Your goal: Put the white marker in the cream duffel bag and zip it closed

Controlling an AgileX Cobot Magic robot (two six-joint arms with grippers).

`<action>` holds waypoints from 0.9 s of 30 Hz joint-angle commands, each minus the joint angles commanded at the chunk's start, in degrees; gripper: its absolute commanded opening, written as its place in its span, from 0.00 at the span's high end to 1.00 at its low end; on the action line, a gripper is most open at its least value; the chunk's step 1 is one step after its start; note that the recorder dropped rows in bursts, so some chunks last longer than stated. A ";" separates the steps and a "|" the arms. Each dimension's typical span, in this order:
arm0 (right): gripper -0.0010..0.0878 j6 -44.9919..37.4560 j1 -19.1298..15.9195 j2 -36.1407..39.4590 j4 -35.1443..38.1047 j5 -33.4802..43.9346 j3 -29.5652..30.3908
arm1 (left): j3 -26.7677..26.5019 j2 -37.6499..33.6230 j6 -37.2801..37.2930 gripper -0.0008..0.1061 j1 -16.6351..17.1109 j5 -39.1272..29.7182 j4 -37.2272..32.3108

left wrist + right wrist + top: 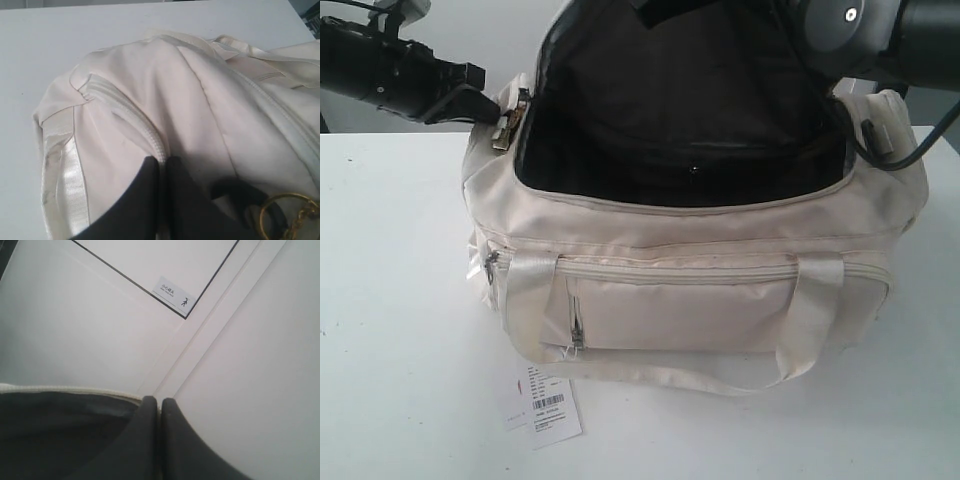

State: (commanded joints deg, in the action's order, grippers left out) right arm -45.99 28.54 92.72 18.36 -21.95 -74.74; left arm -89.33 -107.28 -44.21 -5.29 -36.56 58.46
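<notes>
From the left wrist alone, fingers (140, 202) pinch the cream duffel bag (200, 100).

The exterior view looks down from close onto the cream duffel bag (700, 300) on the counter (400, 350). The left wrist view hugs the bag's end, facing across the counter. The right wrist view looks over its rim toward white panels (100, 330).

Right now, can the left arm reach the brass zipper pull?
Probably yes: the left gripper sits beside the brass zipper pull at the cream duffel bag's end, nothing between, though shut on fabric.
</notes>
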 joint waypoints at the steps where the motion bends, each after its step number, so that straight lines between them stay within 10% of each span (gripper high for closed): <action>1: 0.99 0.00 0.00 0.00 0.00 0.00 0.00 | 0.00 0.00 -0.54 0.99 0.00 -0.11 0.77; 20: 0.99 0.00 0.00 0.00 0.00 0.00 0.00 | 0.00 0.00 -0.53 0.99 0.00 -2.92 0.22; 27: 0.99 14.52 0.00 0.00 0.00 7.40 0.00 | 0.00 0.35 4.34 0.99 0.00 -4.86 -5.55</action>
State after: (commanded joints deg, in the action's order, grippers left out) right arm -31.47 28.54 92.72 18.36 -14.55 -74.74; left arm -89.33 -106.93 -39.86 -5.29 -41.42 52.91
